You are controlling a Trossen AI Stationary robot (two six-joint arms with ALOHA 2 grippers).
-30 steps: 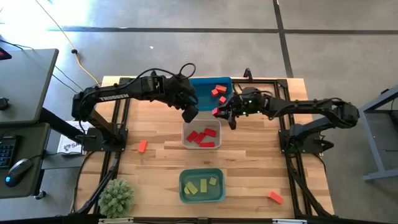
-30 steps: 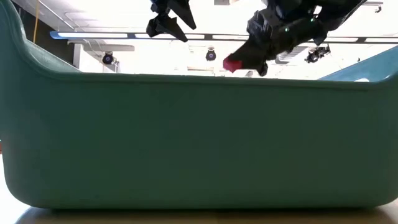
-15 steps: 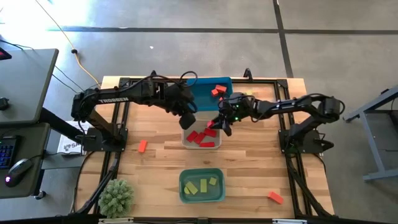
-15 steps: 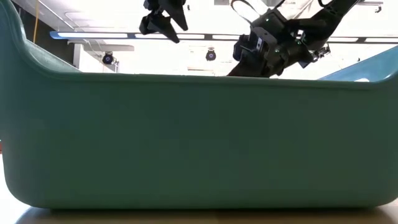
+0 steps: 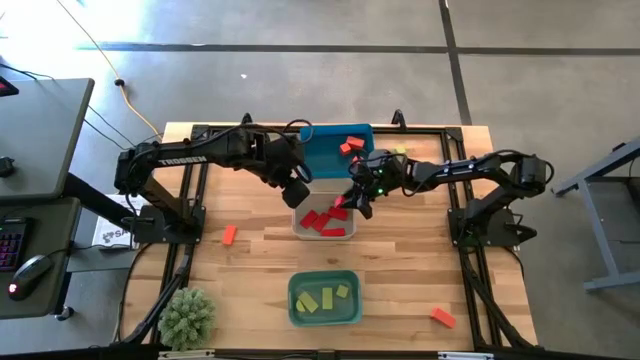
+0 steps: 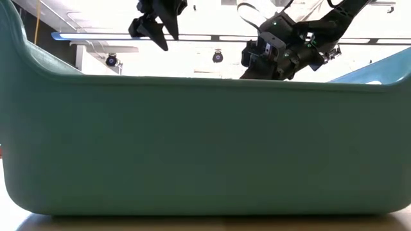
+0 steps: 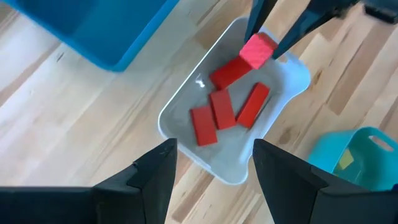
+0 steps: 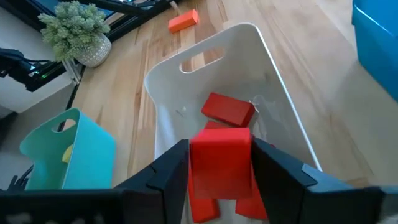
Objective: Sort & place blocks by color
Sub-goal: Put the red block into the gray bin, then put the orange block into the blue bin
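My right gripper (image 5: 347,203) is opening to let go of a red block (image 8: 220,163) over the right end of the clear-grey bin (image 5: 300,222). Several red blocks (image 7: 225,107) lie flat on that bin's floor. My left gripper (image 7: 214,163) hangs open above the bin's left side (image 5: 298,191), touching nothing. The blue bin (image 5: 328,152) behind it holds orange blocks (image 5: 350,145). The teal bin (image 5: 296,300) near the front edge holds yellow-green blocks (image 5: 322,298). Two orange blocks lie loose on the table, one (image 5: 229,235) at the left and one (image 5: 442,318) at the front right. My right gripper is loosing the red block from between its two fingers. The fingers (image 7: 256,18) slant down from the table's right. The block is lifted clear, just above the red blocks in the clear-grey bin.
A small potted plant (image 5: 188,318) stands at the table's front left corner. In the low view the teal bin's wall (image 6: 205,147) fills most of the picture. Bare wood (image 5: 260,270) lies between the clear-grey and teal bins.
My right gripper has carried the red block from beside the blue bin toward the table's left and near side, over the clear-grey bin, and has come lower. It has begun to open to let go of the block. My left gripper has drifted a little toward the table's left.
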